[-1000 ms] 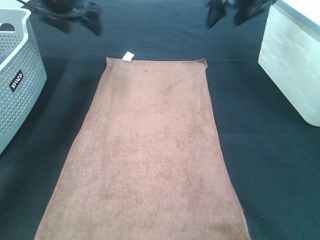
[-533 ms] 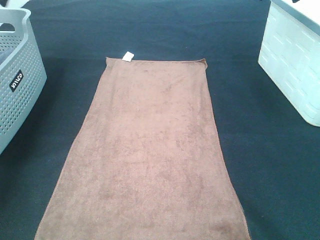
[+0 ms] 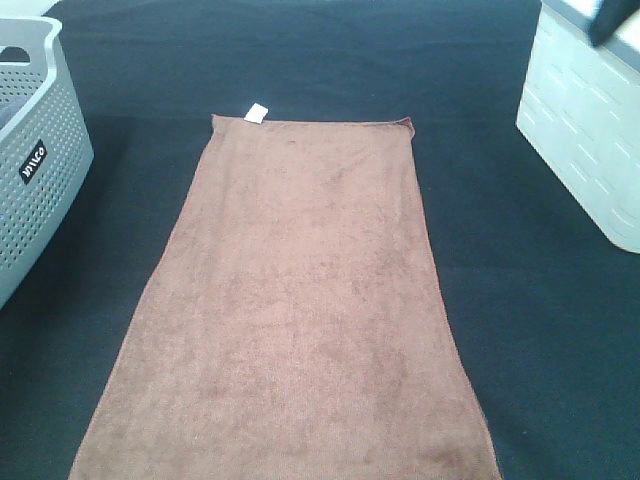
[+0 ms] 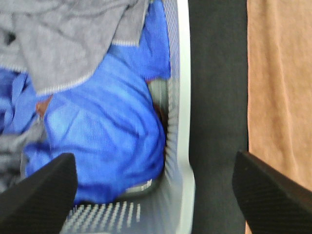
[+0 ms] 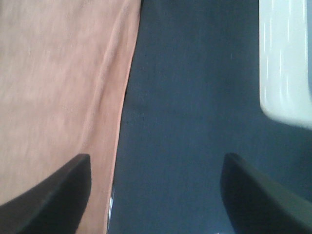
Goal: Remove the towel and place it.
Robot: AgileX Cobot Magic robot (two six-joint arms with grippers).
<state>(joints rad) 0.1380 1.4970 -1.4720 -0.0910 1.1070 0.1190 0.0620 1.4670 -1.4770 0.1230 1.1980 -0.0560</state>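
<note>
The reddish-brown towel (image 3: 300, 300) lies flat and spread out on the black table cloth (image 3: 530, 300), with its white tag (image 3: 256, 113) at the far left corner. My left gripper (image 4: 153, 161) is open and empty. It hangs over the rim of the grey basket (image 4: 183, 97), and the towel's edge (image 4: 280, 87) lies to one side. My right gripper (image 5: 156, 158) is open and empty over bare black cloth, between the towel's hemmed edge (image 5: 58, 83) and the white bin (image 5: 285, 58). In the high view only a dark bit of the right arm (image 3: 612, 20) shows.
A grey perforated laundry basket (image 3: 35, 160) stands at the left, holding blue cloth (image 4: 107, 131) and grey cloth (image 4: 63, 44). A white plastic bin (image 3: 585, 130) stands at the right. Black cloth shows on both sides of the towel.
Both grippers, seen at the top of the high view a second ago, have moved out of it. A dark part of the right arm now shows at the top right. The towel has not moved.
</note>
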